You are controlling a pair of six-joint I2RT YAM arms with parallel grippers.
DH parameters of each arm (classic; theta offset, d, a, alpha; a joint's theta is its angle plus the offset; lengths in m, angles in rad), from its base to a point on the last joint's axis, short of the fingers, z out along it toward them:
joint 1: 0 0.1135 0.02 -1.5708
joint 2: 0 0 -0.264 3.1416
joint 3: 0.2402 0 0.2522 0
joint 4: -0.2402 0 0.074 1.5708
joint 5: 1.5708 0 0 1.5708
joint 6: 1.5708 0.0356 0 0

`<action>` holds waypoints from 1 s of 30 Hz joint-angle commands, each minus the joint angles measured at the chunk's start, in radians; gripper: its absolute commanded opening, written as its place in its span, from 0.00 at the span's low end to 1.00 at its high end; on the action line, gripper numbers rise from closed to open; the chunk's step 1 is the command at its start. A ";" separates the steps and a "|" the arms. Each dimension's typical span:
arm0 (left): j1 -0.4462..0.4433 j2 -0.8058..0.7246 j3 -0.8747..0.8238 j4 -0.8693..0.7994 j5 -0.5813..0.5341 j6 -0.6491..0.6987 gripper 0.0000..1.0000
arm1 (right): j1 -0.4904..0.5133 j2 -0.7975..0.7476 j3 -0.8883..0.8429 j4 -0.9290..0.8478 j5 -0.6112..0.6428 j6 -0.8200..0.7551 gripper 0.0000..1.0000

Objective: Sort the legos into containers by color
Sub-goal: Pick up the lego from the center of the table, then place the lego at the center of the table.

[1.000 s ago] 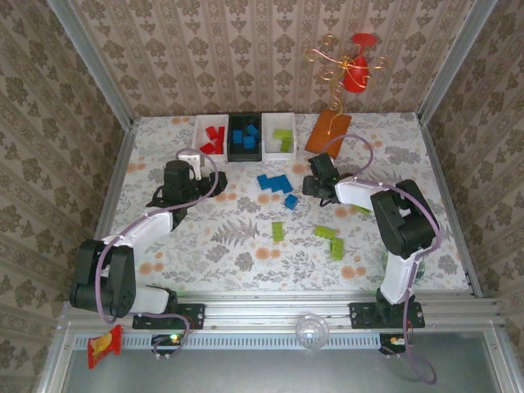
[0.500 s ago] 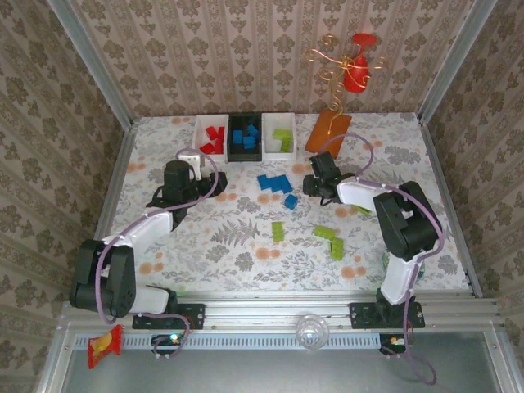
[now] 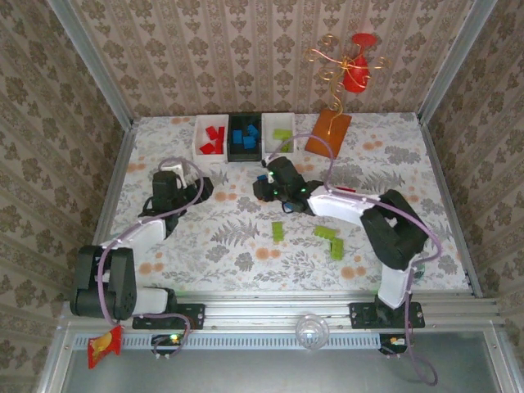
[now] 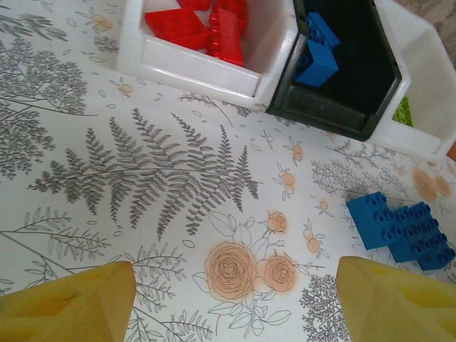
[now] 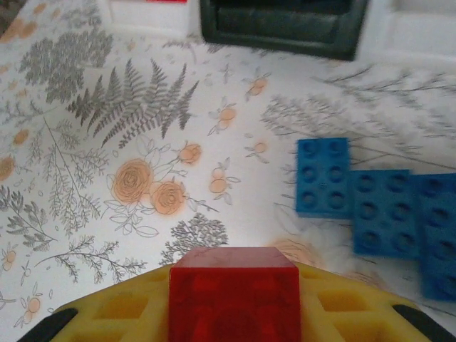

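You are pinching a red lego (image 5: pixel 233 288), probably light, stiff and slick, across its flat sides in your right hand (image 3: pixel 262 190), above the worktop (image 5: pixel 107 107) near the blue legos (image 5: pixel 385 210); your left hand (image 4: pixel 235 299) is gaping open.

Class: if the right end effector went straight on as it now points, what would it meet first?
Probably the bare table, short of the black bin; the blue bricks lie right of that line. Depth unclear.

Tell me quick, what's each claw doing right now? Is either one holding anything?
Left gripper: open, holding nothing.
Right gripper: closed on a red lego brick.
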State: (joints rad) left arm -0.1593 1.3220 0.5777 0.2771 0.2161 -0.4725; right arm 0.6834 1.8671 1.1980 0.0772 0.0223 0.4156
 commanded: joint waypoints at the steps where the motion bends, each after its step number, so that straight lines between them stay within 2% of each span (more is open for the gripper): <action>1: 0.011 -0.043 -0.026 0.007 -0.007 -0.022 0.77 | 0.022 0.097 0.083 0.007 -0.026 0.009 0.37; 8: 0.013 -0.079 -0.047 -0.014 -0.007 -0.008 0.77 | 0.036 0.273 0.247 -0.034 -0.043 0.018 0.41; 14: 0.002 -0.078 -0.060 0.003 0.006 -0.008 0.77 | 0.033 0.250 0.275 -0.049 -0.098 0.020 0.55; 17: -0.023 -0.072 -0.068 0.041 0.023 0.009 0.77 | 0.016 0.167 0.220 -0.042 -0.121 0.023 0.60; 21: -0.106 -0.031 -0.058 0.077 0.015 0.082 0.79 | -0.038 -0.007 0.048 0.022 -0.132 0.048 0.64; 26: -0.229 0.106 0.020 0.073 -0.003 0.191 0.80 | -0.141 -0.220 -0.156 0.066 -0.127 0.078 0.68; 30: -0.290 0.236 0.115 0.028 -0.020 0.252 0.80 | -0.211 -0.348 -0.274 0.062 -0.097 0.071 0.72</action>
State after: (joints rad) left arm -0.4252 1.5051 0.6250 0.3252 0.2123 -0.3111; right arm 0.4931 1.5799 0.9897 0.1314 -0.0948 0.4759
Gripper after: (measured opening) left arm 0.801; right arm 0.709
